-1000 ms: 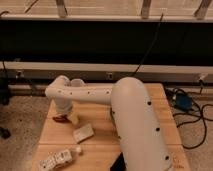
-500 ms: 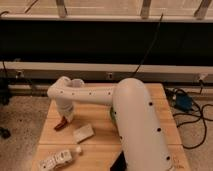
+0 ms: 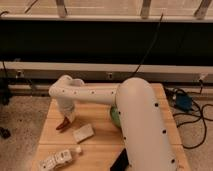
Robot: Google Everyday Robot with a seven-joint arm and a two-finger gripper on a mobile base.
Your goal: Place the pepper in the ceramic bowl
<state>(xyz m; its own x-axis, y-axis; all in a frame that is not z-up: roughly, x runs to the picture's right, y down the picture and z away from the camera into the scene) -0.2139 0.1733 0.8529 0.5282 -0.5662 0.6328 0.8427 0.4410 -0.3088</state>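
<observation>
The pepper (image 3: 62, 125) is a small red chili held in my gripper over the left part of the wooden table (image 3: 95, 145). My gripper (image 3: 68, 117) hangs from the white arm (image 3: 90, 94) and points down, right at the pepper's upper end. The ceramic bowl (image 3: 114, 118) shows only as a green sliver at the table's middle, mostly hidden behind my arm's large white link (image 3: 142, 125).
A small white packet (image 3: 83, 133) lies just right of the pepper. A white bottle (image 3: 57, 159) lies on its side near the front left corner. Cables and a blue object (image 3: 181, 101) lie on the floor to the right. A dark wall runs behind the table.
The gripper has closed on the pepper at the table's left side. It has hardly moved over the last half second. The packet and bottle have not moved.
</observation>
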